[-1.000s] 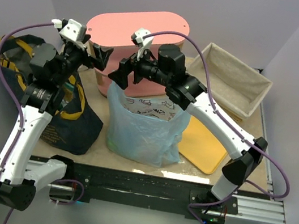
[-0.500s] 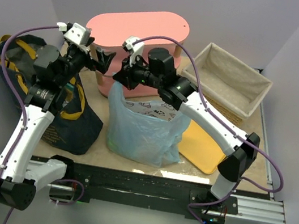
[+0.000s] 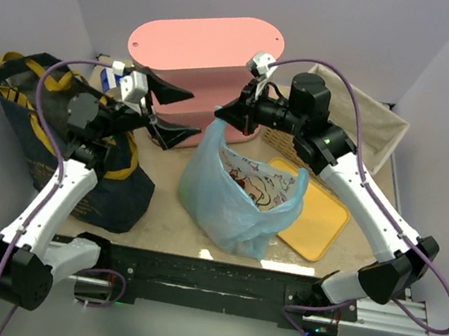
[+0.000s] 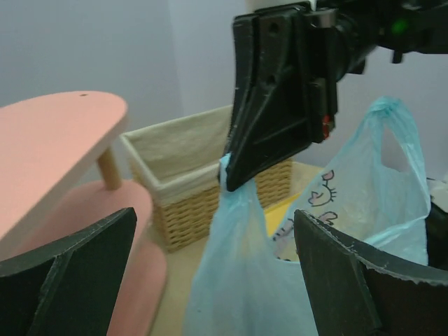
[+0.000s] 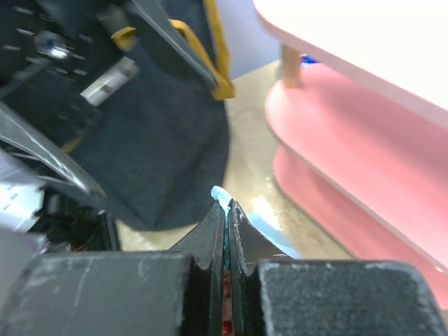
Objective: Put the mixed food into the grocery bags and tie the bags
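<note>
Over to the light-blue carrier bag [image 3: 241,197] first: sits in the middle of the table [image 3: 154,225], mouth open upward, lower right edge lapping onto the yellow tray [image 3: 322,227]. Shows a pale cartoon print through the mouth; impossible to make out any food inside. Held up by one handle from the right gripper [image 3: 223,117], fingers pressed flat together on that thin blue strip, a sliver of plastic poking out at the tips in the right wrist view. Second handle standing free and upright on the far side, seen from the left wrist.

To the left, the navy denim tote [image 3: 112,192] with mustard handles, slumped by the left wall, partly hidden under the left arm; contents not to be made out. Left gripper [image 3: 184,113] spread as wide as can be, gripping nothing, aimed at the pinched handle and just short of it.

Behind, a pink three-tier stand [image 3: 203,35], close at the back of both grippers. Back right, a cloth-lined wicker basket [image 3: 375,116], partly covered by the right arm.
</note>
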You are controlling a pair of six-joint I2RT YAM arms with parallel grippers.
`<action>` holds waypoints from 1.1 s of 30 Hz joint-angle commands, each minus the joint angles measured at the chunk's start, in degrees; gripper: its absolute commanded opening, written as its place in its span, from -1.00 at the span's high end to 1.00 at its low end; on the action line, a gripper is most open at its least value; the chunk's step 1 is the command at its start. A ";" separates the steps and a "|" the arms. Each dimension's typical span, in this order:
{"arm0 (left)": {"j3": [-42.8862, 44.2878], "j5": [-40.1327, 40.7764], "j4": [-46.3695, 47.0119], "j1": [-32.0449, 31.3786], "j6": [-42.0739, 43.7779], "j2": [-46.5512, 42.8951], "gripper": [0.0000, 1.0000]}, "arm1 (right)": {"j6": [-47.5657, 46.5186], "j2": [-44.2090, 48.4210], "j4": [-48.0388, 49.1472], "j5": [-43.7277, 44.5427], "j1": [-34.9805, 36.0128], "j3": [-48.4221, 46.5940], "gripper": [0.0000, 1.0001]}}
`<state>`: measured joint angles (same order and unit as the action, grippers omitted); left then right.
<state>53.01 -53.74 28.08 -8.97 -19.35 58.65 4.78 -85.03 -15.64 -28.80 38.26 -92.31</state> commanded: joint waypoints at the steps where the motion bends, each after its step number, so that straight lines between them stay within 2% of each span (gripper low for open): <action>1: -1.60 -6.65 14.47 -5.34 -7.37 2.95 -1.00 | -0.30 1.54 3.60 -12.84 -1.78 1.08 1.00; 4: -1.07 -5.06 13.23 -8.95 -5.34 5.32 -1.00 | 0.76 1.80 5.09 -16.37 -2.84 1.78 1.00; 12: -3.09 -5.06 20.52 -10.53 -7.63 11.21 -1.00 | 3.92 2.33 8.69 -23.57 -4.33 2.14 1.00; 18: -3.27 -6.03 23.08 -13.09 -8.59 14.73 -0.83 | 6.82 2.33 12.12 -26.04 -5.21 1.96 1.00; 21: -4.05 -6.47 24.04 -13.79 -9.47 15.87 -0.58 | 7.09 1.98 12.21 -26.14 -5.30 1.44 1.00; 28: -7.83 -6.03 25.54 -15.02 -10.61 16.14 -0.29 | 7.97 1.10 13.09 -26.05 -5.65 0.29 1.00; 31: -9.33 -5.16 26.50 -15.11 -11.84 15.88 -0.04 | 8.49 0.75 13.44 -26.05 -5.74 -0.06 1.00; 33: -10.47 -3.31 28.16 -15.20 -13.33 15.62 0.35 | 8.58 0.57 13.71 -25.96 -5.83 0.12 1.00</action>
<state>44.95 -59.13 51.62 -23.70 -30.22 74.41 11.86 -85.10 -6.39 -53.56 32.88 -89.69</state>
